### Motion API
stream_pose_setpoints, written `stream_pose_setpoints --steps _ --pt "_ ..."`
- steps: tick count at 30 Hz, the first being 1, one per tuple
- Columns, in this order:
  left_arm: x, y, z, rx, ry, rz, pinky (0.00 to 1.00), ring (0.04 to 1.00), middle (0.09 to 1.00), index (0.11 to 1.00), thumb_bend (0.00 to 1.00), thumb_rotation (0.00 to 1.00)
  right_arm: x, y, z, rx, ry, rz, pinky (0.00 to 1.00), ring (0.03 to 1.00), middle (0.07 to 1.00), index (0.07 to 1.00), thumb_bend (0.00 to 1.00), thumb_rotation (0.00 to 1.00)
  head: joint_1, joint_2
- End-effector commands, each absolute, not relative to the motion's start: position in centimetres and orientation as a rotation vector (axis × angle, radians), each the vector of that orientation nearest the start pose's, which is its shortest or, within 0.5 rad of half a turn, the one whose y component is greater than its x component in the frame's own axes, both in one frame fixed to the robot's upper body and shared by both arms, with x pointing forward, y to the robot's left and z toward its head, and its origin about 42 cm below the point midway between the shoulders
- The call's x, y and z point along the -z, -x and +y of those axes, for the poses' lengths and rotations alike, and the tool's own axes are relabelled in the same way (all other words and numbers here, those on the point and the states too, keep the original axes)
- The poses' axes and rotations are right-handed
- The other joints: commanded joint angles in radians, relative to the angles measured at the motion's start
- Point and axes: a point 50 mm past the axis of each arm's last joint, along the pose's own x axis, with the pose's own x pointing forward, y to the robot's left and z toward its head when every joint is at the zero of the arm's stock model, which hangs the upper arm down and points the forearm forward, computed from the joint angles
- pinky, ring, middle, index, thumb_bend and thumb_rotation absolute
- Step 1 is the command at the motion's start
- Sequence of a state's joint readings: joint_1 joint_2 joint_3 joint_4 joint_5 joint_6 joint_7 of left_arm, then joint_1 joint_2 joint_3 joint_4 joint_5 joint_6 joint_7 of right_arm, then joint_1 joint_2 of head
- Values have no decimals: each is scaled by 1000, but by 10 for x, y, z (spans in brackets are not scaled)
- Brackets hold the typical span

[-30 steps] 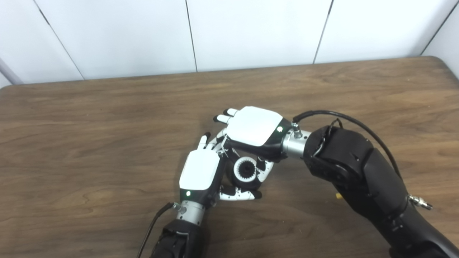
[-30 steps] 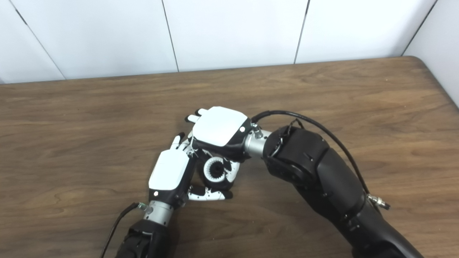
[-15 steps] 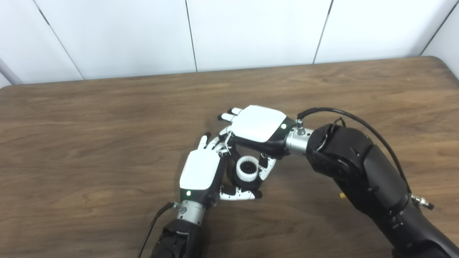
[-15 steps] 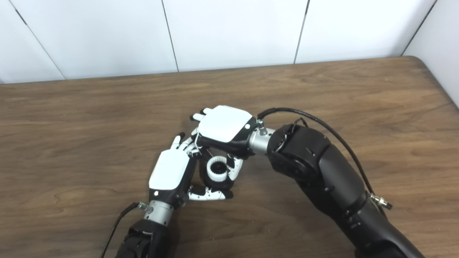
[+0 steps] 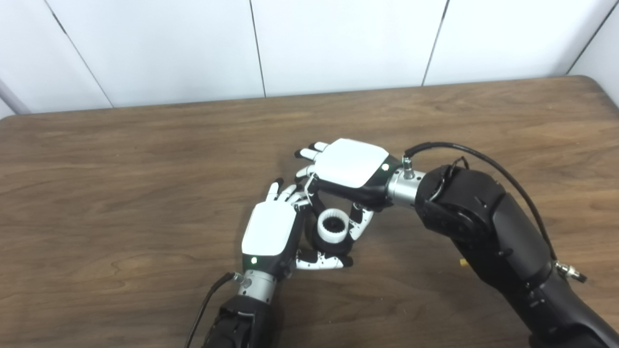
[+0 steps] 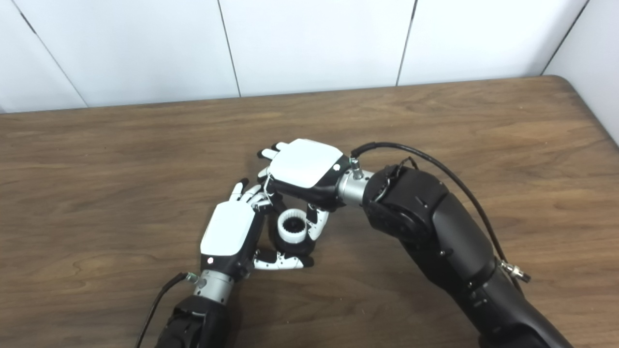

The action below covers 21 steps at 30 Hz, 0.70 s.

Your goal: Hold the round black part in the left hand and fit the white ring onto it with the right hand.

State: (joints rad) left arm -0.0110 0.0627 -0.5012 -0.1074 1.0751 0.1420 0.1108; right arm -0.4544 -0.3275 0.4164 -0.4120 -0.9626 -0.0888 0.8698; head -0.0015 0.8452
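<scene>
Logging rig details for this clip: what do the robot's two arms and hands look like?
Both hands, left hand and right hand, have glossy white back plates, black palms, white fingers tipped black, and a small lit dot near the wrist. Silver metal wrist cuffs join bulky matte black forearms. A black cable loops over the right forearm; another runs beside the left wrist.

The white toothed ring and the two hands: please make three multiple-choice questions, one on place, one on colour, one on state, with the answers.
1. Where is the white toothed ring?
A. on the round black part
B. alone at the table's far edge
C. on the floor

2. What colour is the wooden table?
A. brown
B. green
C. white

3. What does the left hand do?
A. lies flat, empty
B. holds the black part
C. hangs off the table

Answers: A, the ring sits on the part; A, brown wood grain; B, its fingers wrap the part while the right hand has thumb and finger on the ring.
</scene>
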Motion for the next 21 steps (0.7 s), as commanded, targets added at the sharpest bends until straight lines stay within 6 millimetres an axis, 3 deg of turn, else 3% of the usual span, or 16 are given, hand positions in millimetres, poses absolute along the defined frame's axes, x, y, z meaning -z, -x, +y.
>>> stream_pose_setpoints --steps 1,12,13,15,21 --pt "-123 -258 101 225 -1107 -312 1000 889 779 482 525 54 -286 -330 -142 -766 1630 -521 1000 1000 873 487 526 136 0 0" --pt "-124 -259 98 224 -1105 -309 1000 895 781 483 525 54 -285 -330 -143 -767 1665 -508 1000 1000 879 491 525 151 2 2" --pt "-124 -259 98 222 -1107 -308 1000 896 781 483 525 54 -285 -331 -143 -766 1665 -508 1000 1000 877 536 758 193 2 3" --pt "-124 -259 98 220 -1107 -309 1000 894 779 483 525 54 -285 -331 -143 -764 1663 -510 1000 1000 874 573 951 225 2 1" --pt "-124 -261 97 219 -1097 -309 1000 893 779 482 525 54 -285 -332 -142 -766 1663 -508 1000 1000 881 593 1000 264 0 0"
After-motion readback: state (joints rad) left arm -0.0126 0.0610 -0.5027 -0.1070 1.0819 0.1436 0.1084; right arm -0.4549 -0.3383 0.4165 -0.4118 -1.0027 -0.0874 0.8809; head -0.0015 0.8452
